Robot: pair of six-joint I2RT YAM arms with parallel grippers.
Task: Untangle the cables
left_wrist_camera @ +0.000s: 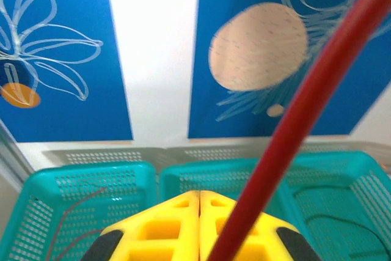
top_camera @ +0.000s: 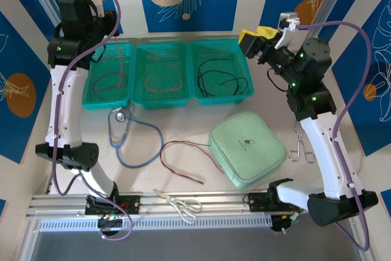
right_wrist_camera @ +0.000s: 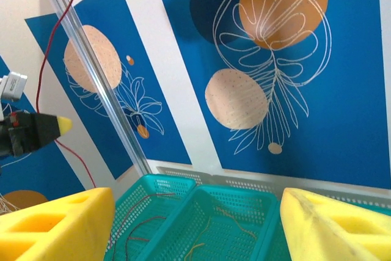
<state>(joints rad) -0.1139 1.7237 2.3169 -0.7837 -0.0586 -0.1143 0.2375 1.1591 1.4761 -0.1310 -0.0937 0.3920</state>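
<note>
My left gripper (left_wrist_camera: 200, 195) is raised above the teal baskets, shut on a red cable (left_wrist_camera: 305, 108) that crosses close in front of its camera. The right wrist view shows that gripper (right_wrist_camera: 61, 126) with the thin red cable (right_wrist_camera: 46, 59) running up from its tip and hanging down below it. Red cable (top_camera: 110, 80) lies in the left basket (top_camera: 88, 103). A tan-yellow cable (top_camera: 162, 84) is in the middle basket and a black cable (top_camera: 220, 80) in the right one. Another red cable (top_camera: 183, 151) lies on the table. My right gripper (top_camera: 253, 36) hovers open and empty over the right basket's back corner.
A blue stethoscope (top_camera: 131, 136) lies in front of the left basket. A mint-green case (top_camera: 247, 148) sits at centre right, with metal clips (top_camera: 300, 148) beside the right arm. Scissors (top_camera: 180, 203) lie at the near rail. Blue patterned panels wall the back and sides.
</note>
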